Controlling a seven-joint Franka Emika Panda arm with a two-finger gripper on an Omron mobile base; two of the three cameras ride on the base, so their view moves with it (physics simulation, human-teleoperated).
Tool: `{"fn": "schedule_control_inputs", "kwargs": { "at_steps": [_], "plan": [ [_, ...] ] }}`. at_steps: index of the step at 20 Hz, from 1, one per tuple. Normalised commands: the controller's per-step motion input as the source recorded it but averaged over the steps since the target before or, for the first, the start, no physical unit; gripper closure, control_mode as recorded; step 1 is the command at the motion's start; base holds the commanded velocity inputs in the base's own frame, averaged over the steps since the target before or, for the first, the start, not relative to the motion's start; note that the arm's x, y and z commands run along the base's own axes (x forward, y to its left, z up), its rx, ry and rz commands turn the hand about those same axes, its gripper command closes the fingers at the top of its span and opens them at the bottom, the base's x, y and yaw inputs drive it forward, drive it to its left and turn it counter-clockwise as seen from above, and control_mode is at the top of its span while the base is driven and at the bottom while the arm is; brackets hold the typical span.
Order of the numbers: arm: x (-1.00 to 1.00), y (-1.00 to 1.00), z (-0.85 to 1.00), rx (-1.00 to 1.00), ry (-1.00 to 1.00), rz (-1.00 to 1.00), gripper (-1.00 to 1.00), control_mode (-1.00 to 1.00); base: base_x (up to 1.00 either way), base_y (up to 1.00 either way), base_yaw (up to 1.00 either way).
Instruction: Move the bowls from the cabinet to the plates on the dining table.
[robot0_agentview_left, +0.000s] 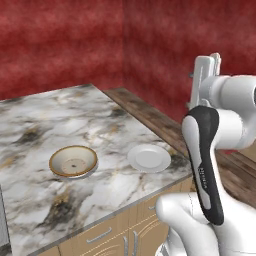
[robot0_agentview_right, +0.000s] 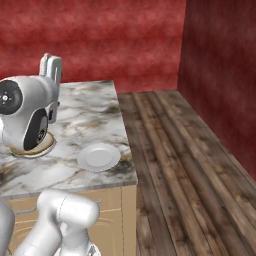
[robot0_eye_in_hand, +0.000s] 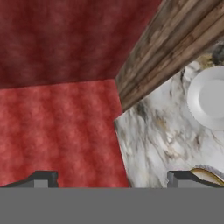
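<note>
Pincer raised, open, tilted over dining table.

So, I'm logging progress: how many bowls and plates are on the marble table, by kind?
Tan bowl: 1, sitting directly on the table
Plates: 1, the bare plate
Total: 2

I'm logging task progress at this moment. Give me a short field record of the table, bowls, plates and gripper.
table: white marble dining table
tan bowl: sits directly on the table
empty plate: bare, to the right of the bowl, near the table's edge
gripper: open, holds nothing, raised above the table
second bowl: not on the table
</note>
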Motion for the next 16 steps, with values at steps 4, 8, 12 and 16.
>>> {"fn": "schedule_control_inputs", "kwargs": {
  "at_steps": [4, 8, 12, 16],
  "plan": [
    [-0.51, 0.15, 0.03, -0.04, -0.02, -0.05, -1.0, -1.0, 0.0, 0.0, 0.0],
    [-0.4, 0.12, 0.04, -0.06, -0.03, -0.05, -1.0, -1.0, 0.0, 0.0, 0.0],
    [-0.21, -0.11, 0.12, -0.05, 0.02, -0.05, -1.0, -1.0, 0.0, 0.0, 0.0],
    [-0.27, -0.18, 0.15, -0.02, 0.04, -0.06, -1.0, -1.0, 0.0, 0.0, 0.0]
  ]
}}
